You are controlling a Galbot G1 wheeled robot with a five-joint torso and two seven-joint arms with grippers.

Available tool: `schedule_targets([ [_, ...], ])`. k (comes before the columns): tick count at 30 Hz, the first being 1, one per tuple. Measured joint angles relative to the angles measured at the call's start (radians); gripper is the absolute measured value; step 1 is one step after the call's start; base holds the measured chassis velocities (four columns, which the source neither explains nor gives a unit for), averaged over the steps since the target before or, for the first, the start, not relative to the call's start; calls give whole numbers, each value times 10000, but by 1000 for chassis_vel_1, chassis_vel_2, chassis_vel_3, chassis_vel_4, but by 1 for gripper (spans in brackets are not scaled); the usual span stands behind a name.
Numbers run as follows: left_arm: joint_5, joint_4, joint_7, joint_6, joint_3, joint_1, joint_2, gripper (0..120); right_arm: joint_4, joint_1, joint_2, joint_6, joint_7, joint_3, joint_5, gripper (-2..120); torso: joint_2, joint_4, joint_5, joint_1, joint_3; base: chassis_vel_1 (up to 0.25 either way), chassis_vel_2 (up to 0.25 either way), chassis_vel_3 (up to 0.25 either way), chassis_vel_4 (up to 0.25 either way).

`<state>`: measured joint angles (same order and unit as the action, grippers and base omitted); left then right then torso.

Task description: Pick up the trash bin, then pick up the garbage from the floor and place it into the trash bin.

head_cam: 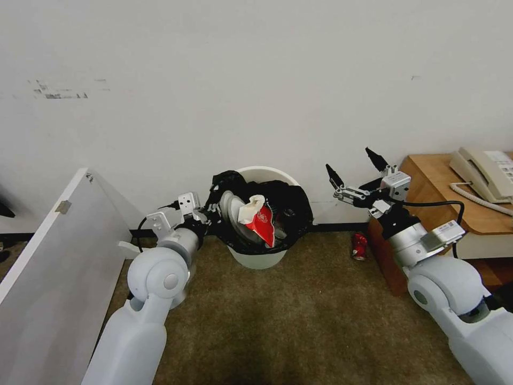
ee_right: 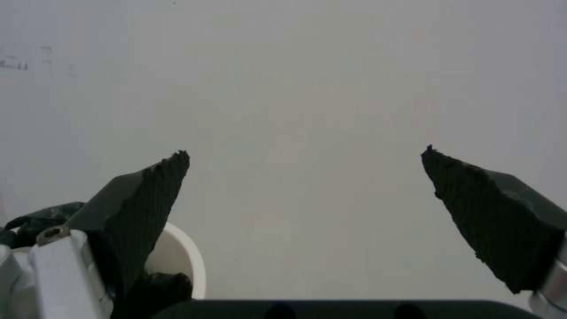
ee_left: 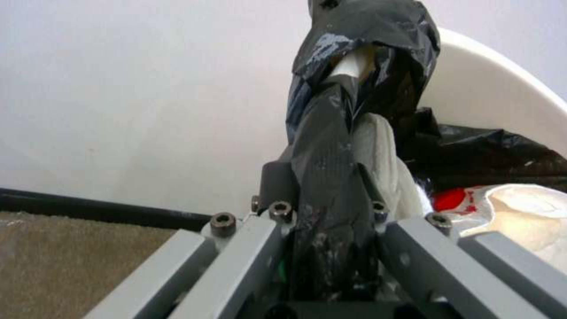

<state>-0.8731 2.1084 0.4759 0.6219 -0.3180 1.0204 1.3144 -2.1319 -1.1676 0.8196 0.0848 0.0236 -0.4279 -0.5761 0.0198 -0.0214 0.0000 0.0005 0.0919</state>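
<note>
Left claw (head_cam: 211, 213) clamped on the bag-lined left rim of the trash bin (head_cam: 260, 256), which sits against the wall — a red packet (head_cam: 263, 223) and white tissue (head_cam: 250, 208) just beyond its tips. Right claw (head_cam: 356, 166) spread wide, holding nothing, in open air beside the bin's right rim; a red can (head_cam: 359, 246) lies on the floor below it, next to the bench (head_cam: 433, 179).

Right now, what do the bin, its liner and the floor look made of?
Trash bin: smooth white wall, likely plastic. Liner: thin glossy black film, crinkled, pinched in the left gripper. Floor: matte brown-olive short-pile carpet, by its texture.
</note>
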Motion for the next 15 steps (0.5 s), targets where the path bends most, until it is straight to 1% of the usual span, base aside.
schedule_targets([
  [15,-17,5,0,4,-5,-26,0,4,-31,-37,-38,85,-115,-36,0,100,0,0,-1,0,-1,-3,3,3,-3],
])
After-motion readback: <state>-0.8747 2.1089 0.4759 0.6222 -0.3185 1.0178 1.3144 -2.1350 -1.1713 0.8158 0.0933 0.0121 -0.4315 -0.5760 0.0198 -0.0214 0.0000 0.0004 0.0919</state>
